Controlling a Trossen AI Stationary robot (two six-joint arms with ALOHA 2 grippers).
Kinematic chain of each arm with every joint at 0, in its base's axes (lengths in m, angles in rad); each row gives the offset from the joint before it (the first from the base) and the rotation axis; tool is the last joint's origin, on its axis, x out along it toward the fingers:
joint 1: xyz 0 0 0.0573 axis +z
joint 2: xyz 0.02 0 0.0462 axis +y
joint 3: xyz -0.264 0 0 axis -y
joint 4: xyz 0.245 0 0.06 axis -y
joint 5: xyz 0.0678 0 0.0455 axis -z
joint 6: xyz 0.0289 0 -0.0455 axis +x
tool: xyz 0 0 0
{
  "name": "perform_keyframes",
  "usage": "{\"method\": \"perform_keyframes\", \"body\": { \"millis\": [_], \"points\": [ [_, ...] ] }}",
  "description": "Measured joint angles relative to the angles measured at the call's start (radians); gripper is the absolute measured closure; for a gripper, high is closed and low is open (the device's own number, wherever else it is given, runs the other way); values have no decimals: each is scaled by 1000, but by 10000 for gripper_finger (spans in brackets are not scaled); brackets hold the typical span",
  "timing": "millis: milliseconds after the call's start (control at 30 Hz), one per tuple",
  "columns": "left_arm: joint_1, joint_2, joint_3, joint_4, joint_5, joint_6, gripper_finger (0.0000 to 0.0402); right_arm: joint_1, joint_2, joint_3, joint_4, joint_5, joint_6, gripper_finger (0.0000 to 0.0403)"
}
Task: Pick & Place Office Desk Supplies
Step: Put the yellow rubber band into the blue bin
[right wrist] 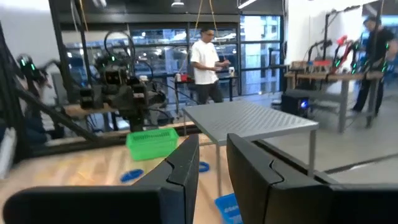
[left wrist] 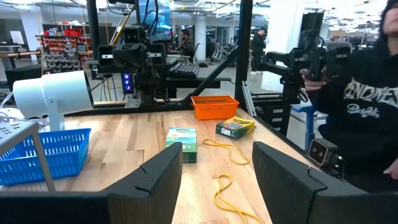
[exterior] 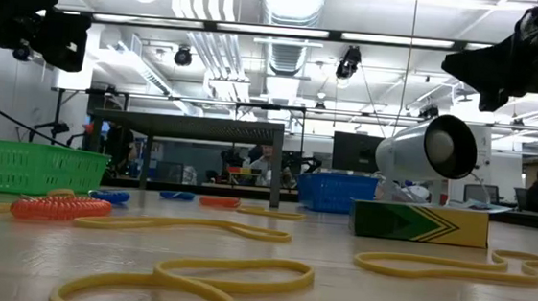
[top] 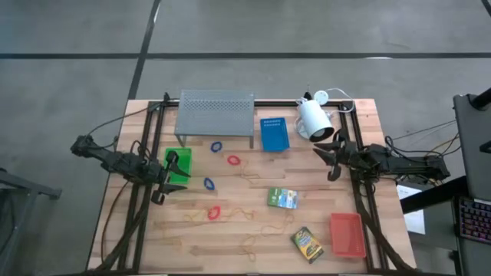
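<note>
Left gripper (top: 170, 178): hovered above the green tray (top: 178, 166) at the table's left side, jaws wide apart, empty. Right gripper (top: 327, 159): raised beside the white lamp (top: 314, 119), fingers narrowly parted, nothing between them. Blue tray (top: 274, 133) sat by the grey shelf (top: 215, 112); red-orange tray (top: 347, 234) near the right front corner; two card boxes (top: 283, 198), loops and rubber bands scattered mid-table.

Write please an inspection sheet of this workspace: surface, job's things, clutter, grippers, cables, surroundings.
Surface: wooden table, bare between items.
Job's things: green tray, blue tray, red-orange tray; two card boxes; red loops, blue loops, tan rubber bands loose.
Clutter: white lamp, grey shelf.
Grippers: left gripper open over the green tray, empty; right gripper near the lamp, jaws slightly apart, empty.
Cables: along both arms; lamp cord at the back edge.
Surroundings: people seen in the wrist views.
</note>
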Motion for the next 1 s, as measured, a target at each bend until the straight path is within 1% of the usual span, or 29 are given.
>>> {"method": "perform_keyframes", "body": {
  "millis": [100, 200, 500, 600, 700, 767, 867, 1000],
  "points": [
    [0, 0, 0, 0, 0, 0, 201, 0, 0, 0, 0, -6, 69, 323],
    [0, 0, 0, 0, 0, 0, 201, 0, 1, 0, -6, -55, 103, 323],
    [0, 0, 0, 0, 0, 0, 201, 0, 1, 0, -50, -151, 9, 323],
    [0, 0, 0, 0, 0, 0, 201, 0, 2, 0, -57, -159, -8, 323],
    [0, 0, 0, 0, 0, 0, 201, 0, 10, 0, -58, -160, 9, 323],
    [0, 0, 0, 0, 0, 0, 201, 0, 27, 0, -78, -159, 20, 323],
    [0, 0, 0, 0, 0, 0, 201, 0, 73, 0, -82, -158, -7, 323],
    [0, 0, 0, 0, 0, 0, 201, 0, 152, 0, -26, -156, -11, 323]
  ]
}}
